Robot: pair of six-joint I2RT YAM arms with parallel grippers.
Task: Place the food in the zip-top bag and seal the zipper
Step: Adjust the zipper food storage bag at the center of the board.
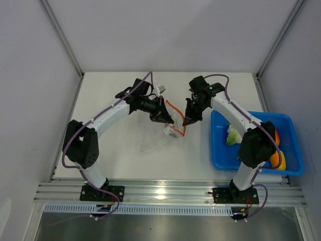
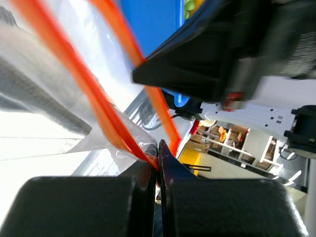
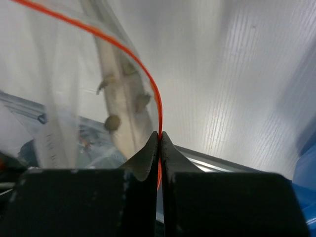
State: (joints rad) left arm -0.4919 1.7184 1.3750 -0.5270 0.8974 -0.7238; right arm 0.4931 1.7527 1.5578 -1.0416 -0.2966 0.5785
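Table (image 1: 150, 95): white top, both arms reach in over the middle.

Tray (image 1: 286, 119): blue plastic, far R side of the table, partly under the R arm. Contents visible from the top view: pale green leafy piece (image 1: 232, 136) near its L wall, yellow-orange fruit (image 1: 277, 159) toward the near R corner. Other items hidden by the arm. In the L wrist view a corner of the tray (image 2: 153, 24) shows, with small green round bits (image 2: 190, 6) at its edge.

Bag (image 1: 173, 131): clear, crinkly, hangs between the two grippers at table centre, well apart from the tray. Mouth up, body sagging down toward the table; cannot tell if the bottom touches. Small reddish speck low in the bag; contents otherwise not readable. R wrist view shows brownish blobs through the plastic (image 3: 64, 74); cannot tell if inside or behind.

Zipper (image 1: 175, 108): orange-red strip, arcs from one gripper to the other. L wrist view shows two strips (image 2: 98, 98) diverging away from the pinch, so the mouth is parted there.

L gripper (image 1: 168, 119): jaws fully closed, pinching one side of the zipper, short of where the strips meet (image 2: 158, 158).

R gripper (image 1: 186, 122): jaws closed tight on the zipper; strip (image 3: 148, 79) runs down into the pinch (image 3: 159, 140). Grippers near each other, not touching.
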